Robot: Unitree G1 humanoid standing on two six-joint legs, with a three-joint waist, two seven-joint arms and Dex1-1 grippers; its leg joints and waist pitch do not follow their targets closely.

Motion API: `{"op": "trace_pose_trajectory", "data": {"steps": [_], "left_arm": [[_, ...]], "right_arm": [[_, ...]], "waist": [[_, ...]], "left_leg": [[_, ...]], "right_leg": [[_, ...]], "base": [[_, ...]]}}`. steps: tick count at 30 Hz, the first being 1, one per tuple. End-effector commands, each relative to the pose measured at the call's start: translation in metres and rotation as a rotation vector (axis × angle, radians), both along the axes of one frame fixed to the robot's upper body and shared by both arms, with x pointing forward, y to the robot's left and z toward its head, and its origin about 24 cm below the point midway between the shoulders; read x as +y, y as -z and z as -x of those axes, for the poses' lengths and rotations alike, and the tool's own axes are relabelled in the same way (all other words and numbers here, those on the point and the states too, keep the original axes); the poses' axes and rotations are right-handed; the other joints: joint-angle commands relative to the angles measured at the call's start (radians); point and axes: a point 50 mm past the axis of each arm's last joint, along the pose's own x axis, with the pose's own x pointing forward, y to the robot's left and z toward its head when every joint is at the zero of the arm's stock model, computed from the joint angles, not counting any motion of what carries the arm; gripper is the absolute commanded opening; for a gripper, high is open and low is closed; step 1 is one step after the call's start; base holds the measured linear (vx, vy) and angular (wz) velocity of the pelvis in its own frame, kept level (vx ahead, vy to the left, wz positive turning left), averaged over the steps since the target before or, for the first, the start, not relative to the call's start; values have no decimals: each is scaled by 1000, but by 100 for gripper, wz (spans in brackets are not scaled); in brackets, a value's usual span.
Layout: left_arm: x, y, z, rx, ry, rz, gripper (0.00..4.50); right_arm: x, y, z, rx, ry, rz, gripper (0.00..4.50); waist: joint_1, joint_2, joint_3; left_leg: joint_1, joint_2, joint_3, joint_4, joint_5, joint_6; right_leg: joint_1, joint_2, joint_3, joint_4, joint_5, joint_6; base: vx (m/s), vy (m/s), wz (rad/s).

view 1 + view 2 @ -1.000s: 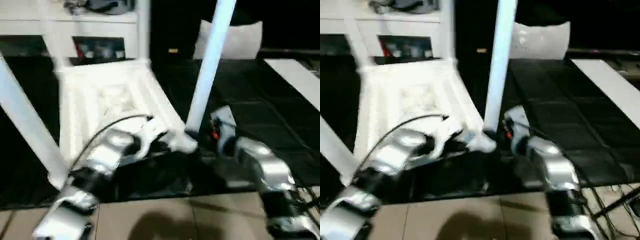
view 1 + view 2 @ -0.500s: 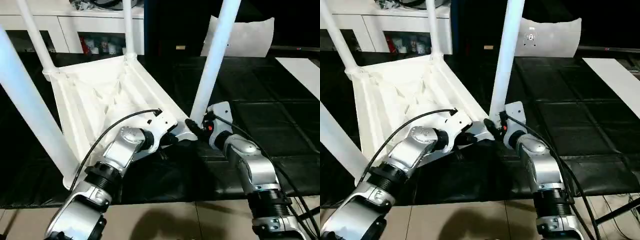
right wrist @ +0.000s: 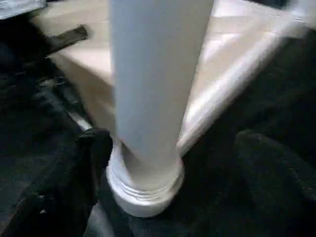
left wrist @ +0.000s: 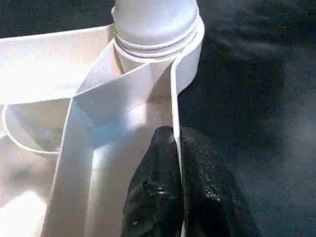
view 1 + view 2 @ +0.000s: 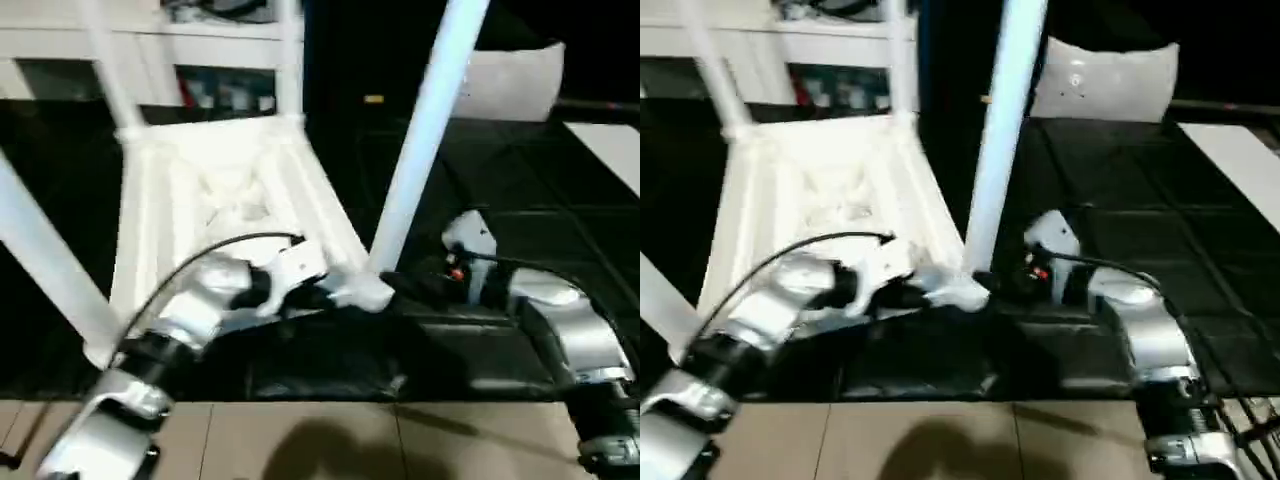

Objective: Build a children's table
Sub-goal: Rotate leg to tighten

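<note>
The children's table lies upside down on the black mat, ribbed underside of its top (image 5: 200, 190) facing up. Its white legs stand up from the corner sockets. The near-right leg (image 5: 425, 130) rises beside my arms. My left gripper (image 5: 320, 297) is shut on the top's thin rim (image 4: 173, 113), just short of that corner socket (image 4: 155, 29). My right gripper (image 3: 177, 148) stands open around the base of the near-right leg (image 3: 158, 98), one finger (image 3: 94, 153) close on one side, the other finger (image 3: 266, 158) farther off.
A white cabinet (image 5: 200, 40) runs along the back. A white cushion-like piece (image 5: 515, 80) stands at the back right and a flat pale panel (image 5: 610, 150) lies at the right. Black mat (image 5: 540, 200) covers the work table, with light tiles (image 5: 300, 440) in front.
My right gripper's fingers have spread apart from the near-right leg's base. The left gripper has kept its hold on the rim. The head camera has shaken and shifted.
</note>
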Motion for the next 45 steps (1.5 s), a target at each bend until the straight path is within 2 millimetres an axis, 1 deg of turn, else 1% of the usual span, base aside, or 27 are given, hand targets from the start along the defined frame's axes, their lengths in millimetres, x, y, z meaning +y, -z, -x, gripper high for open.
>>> {"op": "trace_pose_trajectory", "data": {"steps": [1, 3, 4, 5, 6, 8, 9, 12, 14, 15, 17, 18, 20, 21, 23, 26, 27, 30, 32, 33, 34, 36, 38, 42, 43, 44, 45], "left_arm": [[-13, -4, 11, -9, 173, 1, 0], [-12, -2, 14, 3, 203, -7, 0], [-10, -1, 19, 19, 256, -20, 0], [-10, -1, 19, 20, 258, -21, 0], [-8, 0, 22, 29, 295, -30, 0], [-8, 0, 23, 30, 304, -34, 0], [-8, 0, 23, 31, 317, -37, 0], [-7, -1, 25, 32, 339, -40, 0], [-7, -1, 25, 32, 344, -41, 0], [-8, -2, 26, 33, 355, -43, 0], [-8, -2, 26, 33, 363, -44, 0], [-8, -3, 26, 32, 368, -45, 0], [-8, -3, 27, 32, 373, -46, 0], [-8, -3, 27, 32, 376, -48, 0], [-8, -3, 27, 32, 381, -51, 0], [-7, -3, 28, 30, 384, -56, 0], [-7, -3, 28, 31, 385, -56, 0], [-7, -2, 29, 31, 389, -57, 0], [-7, -2, 29, 30, 389, -57, 0], [-7, -2, 29, 30, 389, -57, 0], [-7, -2, 27, 17, 370, -63, 0], [-7, -2, 26, 15, 366, -64, 0], [-7, -2, 25, 17, 350, -57, 0], [-12, -3, 16, 16, 222, -29, 0], [-15, -5, 13, 22, 173, -12, 0], [-18, -6, 9, 27, 132, 8, 0], [-22, -8, 6, 41, 86, 35, 0]], "right_arm": [[-4, 0, 4, 15, -71, 19, 447], [-6, 1, 6, 25, -107, 32, 447], [-7, 1, 12, 46, -192, 46, 447], [-7, 1, 12, 47, -196, 47, 447], [-8, 1, 18, 94, -270, 26, 447], [-7, 2, 21, 122, -305, 16, 447], [-7, 2, 23, 149, -337, 8, 421], [-5, 3, 27, 193, -389, -4, 408], [-4, 4, 28, 200, -400, -5, 382], [-3, 5, 28, 212, -415, -10, 382], [-2, 6, 27, 218, -422, -14, 362], [-1, 7, 27, 219, -430, -16, 344], [0, 7, 27, 220, -439, -20, 338], [0, 7, 27, 227, -444, -22, 325], [0, 7, 26, 223, -448, -15, 301], [1, 10, 23, 205, -429, 0, 291], [2, 11, 21, 203, -425, 3, 267], [5, 12, 21, 203, -435, -1, 249], [6, 12, 21, 206, -441, -4, 225], [6, 12, 21, 206, -441, -4, 225], [7, 13, 22, 208, -449, -3, 209], [7, 13, 23, 206, -453, -4, 209], [8, 13, 26, 208, -459, -14, 198], [16, 12, 28, 238, -393, -76, 195], [21, 12, 27, 243, -338, -96, 195], [26, 12, 25, 241, -295, -108, 195], [32, 12, 24, 224, -258, -126, 194]], "waist": [[1, -7, -72], [4, -6, -72], [9, -7, -72], [11, -8, -72], [14, -8, -72], [17, -8, -70], [18, -9, -70], [21, -9, -69], [20, -9, -68], [21, -10, -69], [23, -11, -70], [23, -11, -70], [23, -10, -70], [23, -10, -70], [25, -10, -70], [24, -9, -71], [24, -9, -71], [24, -10, -71], [24, -9, -70], [24, -9, -70], [24, -7, -71], [24, -8, -71], [24, -10, -71], [26, -10, -69], [27, -7, -67], [23, -9, -60], [18, -10, -55]], "left_leg": [[-5, 73, -27, -63, 44, 124], [-2, 76, -26, -62, 49, 120], [-1, 79, -27, -62, 52, 118], [-1, 78, -27, -63, 50, 119], [-3, 77, -25, -62, 42, 122], [-3, 77, -25, -64, 33, 119], [-3, 76, -25, -64, 24, 115], [-3, 75, -26, -65, 7, 99], [-3, 73, -26, -66, 1, 89], [-4, 71, -25, -65, -1, 84], [-6, 70, -25, -65, 6, 82], [-5, 70, -26, -65, 9, 82], [-4, 72, -27, -65, 10, 81], [-5, 71, -26, -65, 11, 82], [-4, 72, -27, -65, 14, 82], [-5, 71, -27, -65, 14, 77], [-5, 70, -26, -65, 12, 74], [-5, 72, -27, -65, 16, 75], [-4, 73, -27, -65, 18, 78], [-3, 74, -27, -65, 17, 77], [-3, 73, -27, -65, 16, 77], [-3, 72, -27, -65, 14, 74], [-5, 72, -26, -65, 16, 75], [-3, 73, -27, -66, 19, 75], [-1, 73, -27, -67, 10, 70], [4, 72, -25, -71, -19, 53], [8, 62, -21, -70, -66, 32]], "right_leg": [[83, -100, 98, -68, -202, -47], [81, -100, 99, -64, -192, -55], [80, -101, 100, -62, -184, -64], [81, -101, 100, -62, -185, -65], [84, -102, 100, -62, -188, -67], [83, -102, 100, -66, -206, -62], [84, -100, 98, -70, -227, -54], [85, -99, 95, -77, -270, -30], [84, -99, 94, -80, -288, -18], [84, -98, 94, -82, -294, -10], [86, -97, 93, -81, -292, -1], [85, -97, 92, -80, -289, 0], [84, -97, 92, -80, -286, 0], [84, -97, 91, -80, -286, -1], [84, -97, 92, -79, -279, -1], [83, -98, 91, -78, -279, -4], [84, -98, 91, -79, -284, -3], [84, -98, 92, -77, -276, -7], [83, -98, 92, -77, -270, -11], [83, -98, 92, -77, -271, -11], [83, -98, 92, -77, -273, -12], [84, -98, 92, -78, -277, -9], [85, -98, 93, -77, -275, -6], [84, -96, 93, -80, -278, 3], [83, -96, 91, -85, -300, 8], [80, -95, 88, -99, -358, 25], [80, -96, 80, -116, -445, 57]], "base": [[0, 0, 0], [0, 0, 0], [0, 0, 0], [0, 0, 0], [0, 0, 0], [0, 0, 0], [0, 0, 0], [0, 0, 0], [0, 0, 0], [0, 0, 0], [0, 0, 0], [0, 0, 0], [0, 0, 0], [0, 0, 0], [0, 0, 0], [0, 0, 0], [0, 0, 0], [0, 0, 0], [0, 0, 0], [0, 0, 0], [0, 0, 0], [0, 0, 0], [0, 0, 0], [0, 0, 0], [0, 0, 0], [0, 0, 0], [0, 0, 0]]}}
